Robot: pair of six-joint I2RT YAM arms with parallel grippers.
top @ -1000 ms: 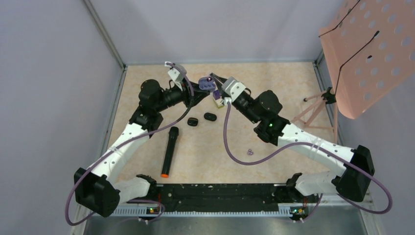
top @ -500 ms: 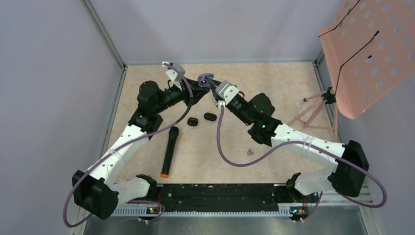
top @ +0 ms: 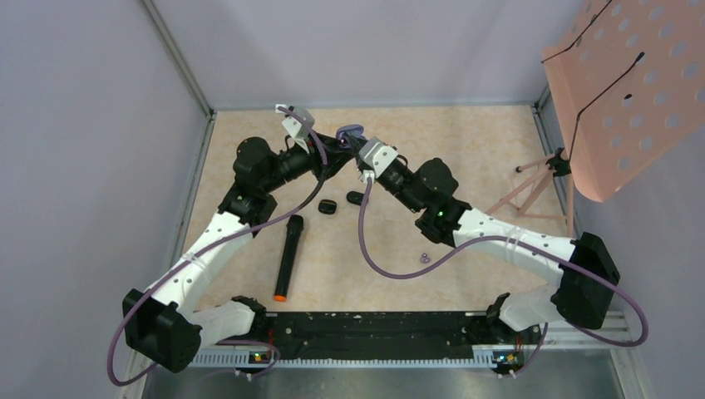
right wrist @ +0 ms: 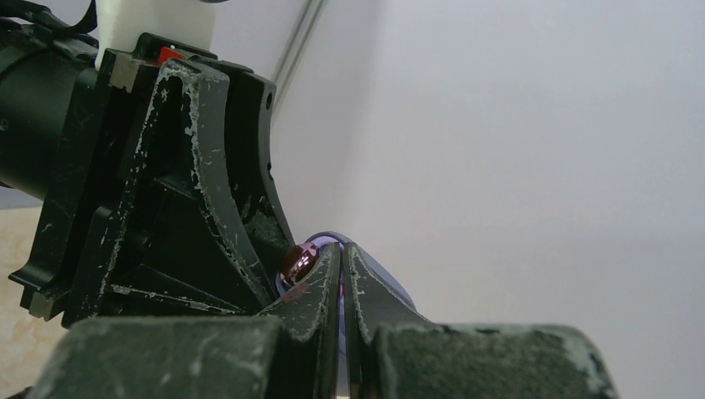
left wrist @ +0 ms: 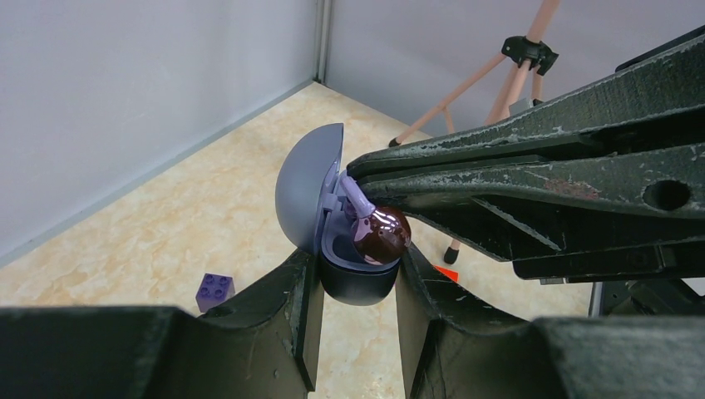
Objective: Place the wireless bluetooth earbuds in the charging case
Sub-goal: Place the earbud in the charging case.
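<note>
Right at the heart of it, the earbud [left wrist: 381, 235] sat in the mouth of the charging case [left wrist: 357, 287], its glossy dark maroon head showing above the rim and its pale purple stem angled up and back toward the lid [left wrist: 306, 195]. That lid stood open and upright, hinged on the side away from the bud. The right gripper [left wrist: 359, 181] had its fingers drawn almost together, pressing against the bud by the stem, with the head just beside the tips. Below, the left gripper [left wrist: 356, 278] clamped the dark lower shell of the case from both sides, one finger against each flank, and held it in the air.

From overhead, both arms met over the desk near its far edge, a little left of the middle, case and bud between them. Down on the desk, nearer the middle, lay a pair of black pieces [top: 327, 207], side by side and just apart. A black microphone [top: 287, 256] with an orange end lay toward the near left. Tiny purple rings [top: 425, 258] sat near the right arm's cable. A purple block [left wrist: 215, 291] rested on the desk beneath the case. By the right edge stood a pink perforated board [top: 623, 83] on a tripod [top: 532, 187].
</note>
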